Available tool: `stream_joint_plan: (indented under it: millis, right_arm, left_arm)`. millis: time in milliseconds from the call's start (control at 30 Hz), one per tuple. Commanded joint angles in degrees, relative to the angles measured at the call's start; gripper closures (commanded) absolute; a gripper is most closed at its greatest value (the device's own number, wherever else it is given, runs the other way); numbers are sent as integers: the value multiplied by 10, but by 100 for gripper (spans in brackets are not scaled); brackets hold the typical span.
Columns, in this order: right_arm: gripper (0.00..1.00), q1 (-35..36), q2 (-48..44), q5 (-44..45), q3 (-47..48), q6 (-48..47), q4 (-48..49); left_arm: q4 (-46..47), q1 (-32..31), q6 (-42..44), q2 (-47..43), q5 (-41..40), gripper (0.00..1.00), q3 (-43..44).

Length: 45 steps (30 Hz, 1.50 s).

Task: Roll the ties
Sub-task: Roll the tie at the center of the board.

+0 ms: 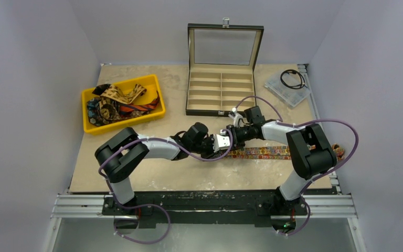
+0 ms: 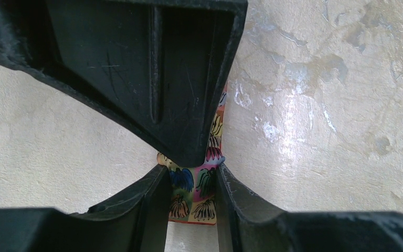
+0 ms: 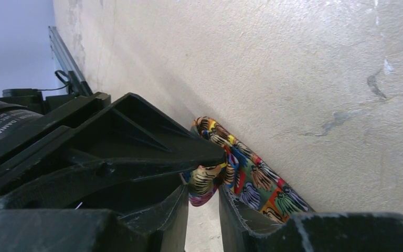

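A multicoloured patterned tie (image 1: 278,152) lies flat along the table's near right. Its left end is where both grippers meet. My left gripper (image 1: 216,145) comes from the left. In the left wrist view its fingers (image 2: 147,210) close on the two edges of the tie's end (image 2: 194,197), which lies flat between them. My right gripper (image 1: 226,139) comes from the right. In the right wrist view its fingertips (image 3: 231,202) pinch a curled fold of the tie (image 3: 210,178). The rest of the tie (image 3: 262,184) trails along the table. More ties (image 1: 118,102) lie heaped in a yellow bin (image 1: 89,126).
An open black box (image 1: 221,89) with beige compartments stands at the back centre. A clear plastic case (image 1: 287,89) with a black coiled cable on it lies at the back right. The two grippers touch or nearly touch. The table's right edge rail (image 1: 315,105) is well off to the right.
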Motion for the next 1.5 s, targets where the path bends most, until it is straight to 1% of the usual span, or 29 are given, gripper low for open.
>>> stream_joint_plan:
  millis: [0,133,300,333,367,433,467,533,633,767,967,1133,1233,1333,1400,1467]
  right_arm:
    - [71,6,-3,-33,3,15,26]
    - [69,10,-7,-42,3,18,25]
    - [71,12,6,-15,4,-5,7]
    - [74,11,10,-10,6,-11,2]
    - [81,11,13,-5,8,-16,-3]
    - [97,12,15,15,11,-20,-5]
    - [100,12,15,24,11,-25,-5]
    - [100,12,22,49,15,-39,-20]
    - [100,12,33,62,19,-51,-30]
    - [100,11,37,77,19,-65,-38]
    - [100,12,31,71,19,-90,-45]
    - [100,11,27,62,16,-101,-40]
    - [100,12,24,61,24,-110,-43]
    - [100,12,22,57,40,-112,-49]
    - [100,11,19,49,54,-112,-57]
    - [100,11,12,43,63,-106,-64]
  left_arm:
    - [-62,1,8,26,-31,67,-1]
    - [-61,1,6,31,-30,67,0]
    - [-59,1,5,30,-30,67,0]
    - [-60,1,5,29,-29,67,1]
    - [-60,1,5,30,-28,67,2]
    - [-60,1,2,27,-25,66,0]
    - [-55,2,-1,21,-22,62,-5]
    - [-27,5,-6,3,-7,51,-24]
    - [6,7,-20,-22,17,39,-49]
    - [41,7,-20,-25,8,33,-58]
    - [57,7,6,12,-11,29,-34]
    - [46,5,20,38,-11,30,-3]
    - [12,5,23,45,-16,38,11]
    - [-13,10,17,14,-21,50,-13]
    - [-22,11,14,-15,-13,53,-44]
    - [-29,11,7,-34,-9,54,-65]
